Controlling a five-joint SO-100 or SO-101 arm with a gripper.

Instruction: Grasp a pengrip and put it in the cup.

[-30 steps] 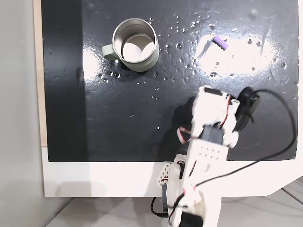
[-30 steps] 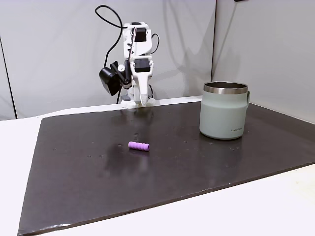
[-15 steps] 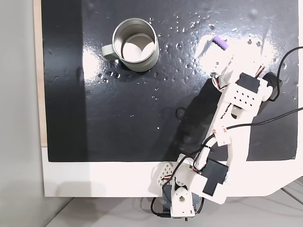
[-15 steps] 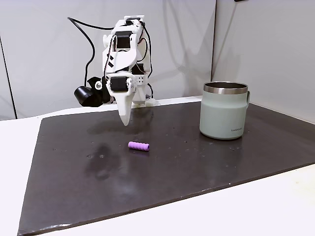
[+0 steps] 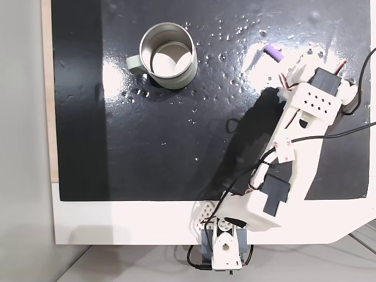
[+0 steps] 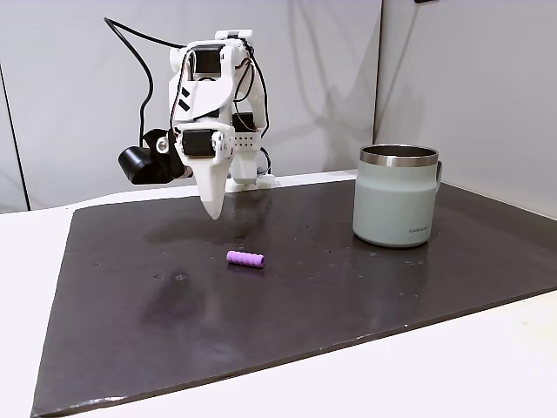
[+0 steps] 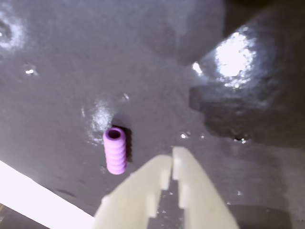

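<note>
The pengrip (image 6: 245, 259) is a small ribbed purple tube lying on the black mat; it also shows as the pengrip (image 5: 273, 53) near the mat's far right and as the pengrip (image 7: 115, 150) with its hollow end up. The cup (image 6: 396, 194), a pale grey-green metal mug, stands upright at the right; from above the cup (image 5: 168, 56) shows a shiny bare inside. My gripper (image 6: 211, 214) hangs shut, tip down, above the mat behind and left of the pengrip. In the wrist view the gripper (image 7: 171, 159) has its cream fingers (image 7: 193, 188) pressed together, just right of the tube.
The black mat (image 5: 147, 147) covers most of a white table (image 6: 435, 374). The white arm (image 5: 288, 153) stretches along the mat's right side, with a black cable (image 5: 352, 132) trailing off it. Grey wall panels stand behind.
The arm has swung out from its folded pose over the mat. The gripper has come forward and sideways toward the pengrip, staying shut. Pengrip and cup have not moved.
</note>
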